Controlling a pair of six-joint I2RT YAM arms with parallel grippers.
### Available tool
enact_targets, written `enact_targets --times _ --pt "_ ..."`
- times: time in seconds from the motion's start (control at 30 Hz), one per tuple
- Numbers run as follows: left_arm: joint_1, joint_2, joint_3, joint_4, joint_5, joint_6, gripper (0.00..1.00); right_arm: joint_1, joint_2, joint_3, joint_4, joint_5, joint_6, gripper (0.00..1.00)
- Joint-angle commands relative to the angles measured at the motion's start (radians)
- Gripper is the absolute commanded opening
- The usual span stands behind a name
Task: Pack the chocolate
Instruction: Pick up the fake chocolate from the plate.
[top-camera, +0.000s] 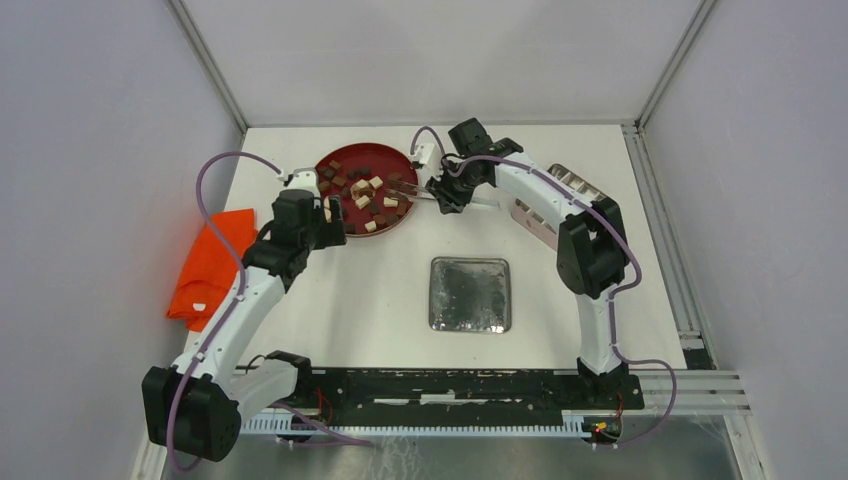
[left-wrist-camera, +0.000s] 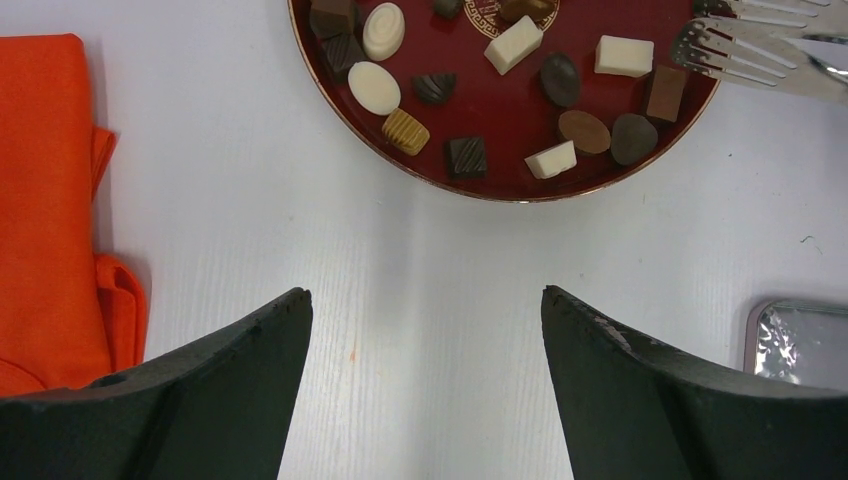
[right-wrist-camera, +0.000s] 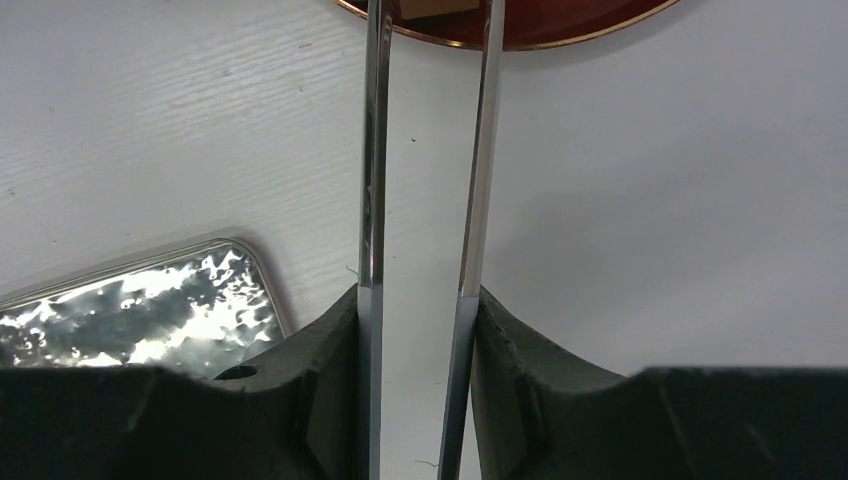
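Top view: red plate (top-camera: 392, 163) sits upper centre on the white table (top-camera: 370, 290). The chocolate (top-camera: 365, 190) is loose on it, dark, light brown and white pieces mixed.

Left gripper (top-camera: 332, 215) is at the plate's left edge. In the left wrist view its jaws are spread wide with nothing between them (left-wrist-camera: 425, 300), over bare table. The plate (left-wrist-camera: 500, 110) is at the top of that frame, and the chocolate (left-wrist-camera: 374, 88) is scattered across it.

Right gripper (top-camera: 445, 190) is just right of the plate, clamped on metal tongs (top-camera: 410, 190) that reach left over the rim. In the right wrist view both tong arms (right-wrist-camera: 372, 150) run up from between the fingers (right-wrist-camera: 415, 300) to the plate (right-wrist-camera: 560, 20). A light brown piece (right-wrist-camera: 435, 8) shows between them at the top edge; can't tell if it's pinched.

The forked tong tips (left-wrist-camera: 760, 50) are at the upper right of the left wrist view, over the plate's right side.

Shiny metal tray (top-camera: 470, 295) is at centre, below the plate; it also shows in (left-wrist-camera: 800, 340) and (right-wrist-camera: 130, 310). Orange cloth (top-camera: 215, 260) lies at left, and at far left of the left wrist view (left-wrist-camera: 45, 200). Box (top-camera: 568, 180) at right is partly hidden behind the right arm.
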Motion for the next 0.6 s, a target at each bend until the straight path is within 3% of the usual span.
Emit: enact_targets --times 0.0,0.3,0.57 --pt "0.007 0.013 0.005 0.033 -0.014 0.063 0.89 0.013 0.037 0.07 0.019 0.058 -0.005 0.43" --pt "0.007 0.017 0.006 0.032 -0.007 0.065 0.89 0.021 0.137 0.165 0.004 0.083 0.004 0.43" --pt "0.006 0.024 0.009 0.033 0.0 0.067 0.88 0.025 0.144 0.152 -0.004 0.075 0.001 0.43"
